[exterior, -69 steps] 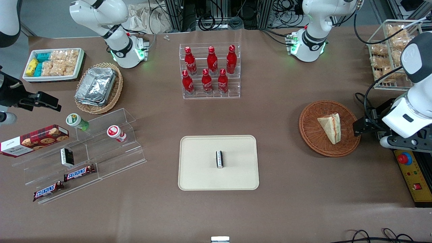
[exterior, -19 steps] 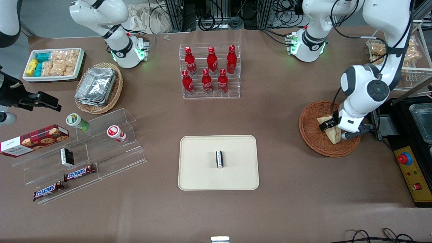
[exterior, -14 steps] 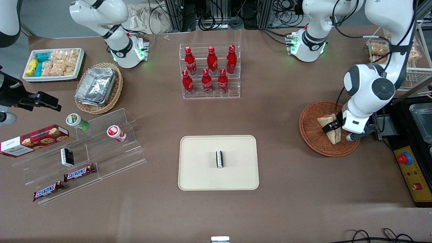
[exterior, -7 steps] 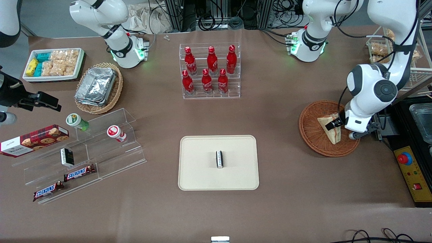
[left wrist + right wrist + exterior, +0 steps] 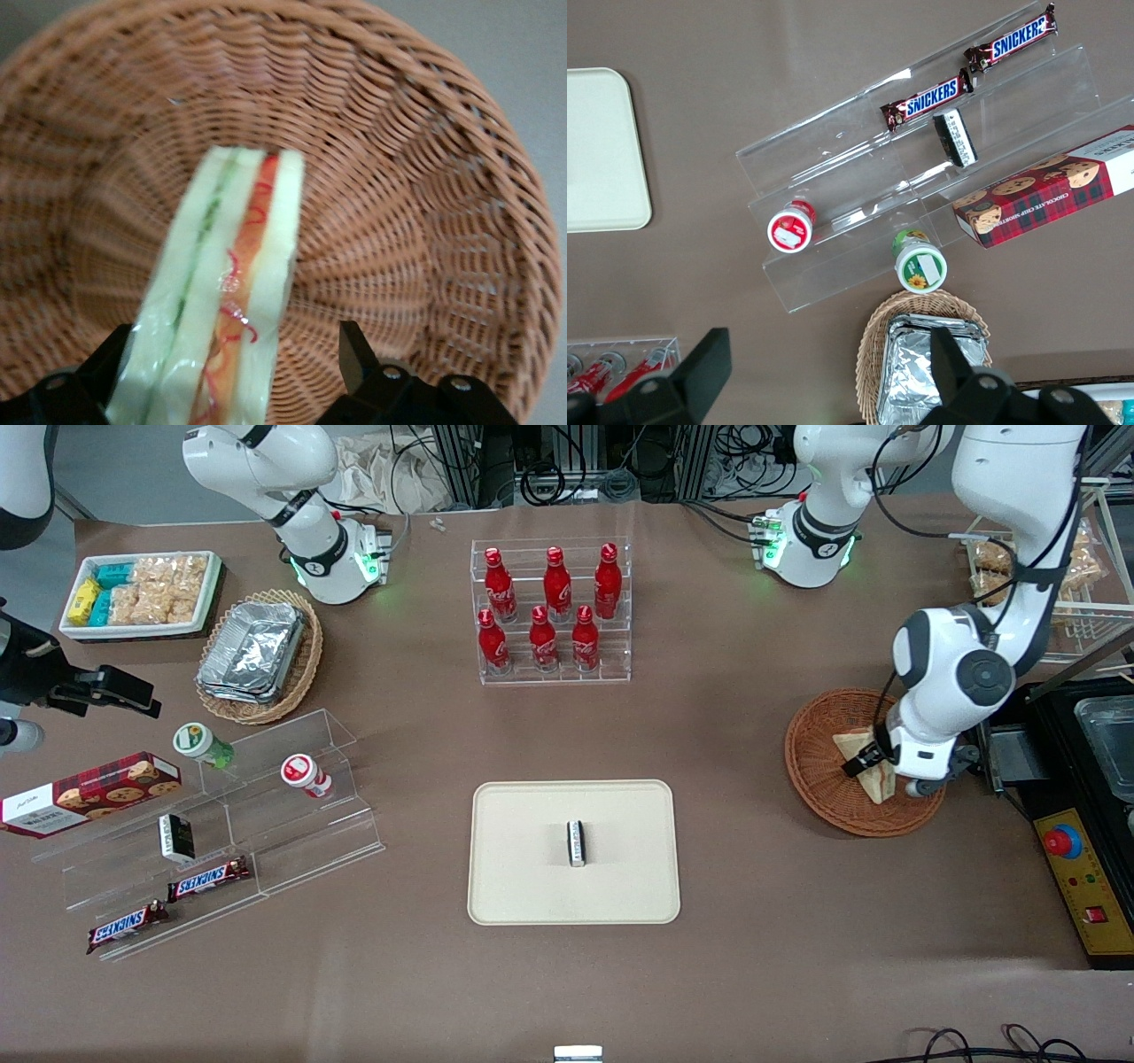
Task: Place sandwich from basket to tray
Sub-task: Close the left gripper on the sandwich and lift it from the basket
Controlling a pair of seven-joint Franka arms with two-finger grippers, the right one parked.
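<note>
The sandwich (image 5: pixel 875 786), a pale bread wedge with red, orange and green filling, lies in the round reddish-brown wicker basket (image 5: pixel 819 779) toward the working arm's end of the table. My left gripper (image 5: pixel 881 772) is low over the basket, open, with one finger on each side of the sandwich. In the left wrist view the sandwich (image 5: pixel 232 292) stands on edge between the fingers (image 5: pixel 354 354), with a gap to one finger, inside the basket (image 5: pixel 399 177); the gripper (image 5: pixel 235 354) is not closed on it. The beige tray (image 5: pixel 532 886) lies mid-table, nearer the front camera.
A small black-and-white packet (image 5: pixel 576 842) lies on the tray. A clear rack of red bottles (image 5: pixel 551 611) stands farther from the camera. A black control box with a red button (image 5: pixel 1063 841) sits beside the basket. Clear snack shelves (image 5: pixel 221 824) lie toward the parked arm's end.
The left arm swung in over the basket and lowered its open gripper around the sandwich. In the last half second the wrist shifted slightly toward the tray. The sandwich has not moved.
</note>
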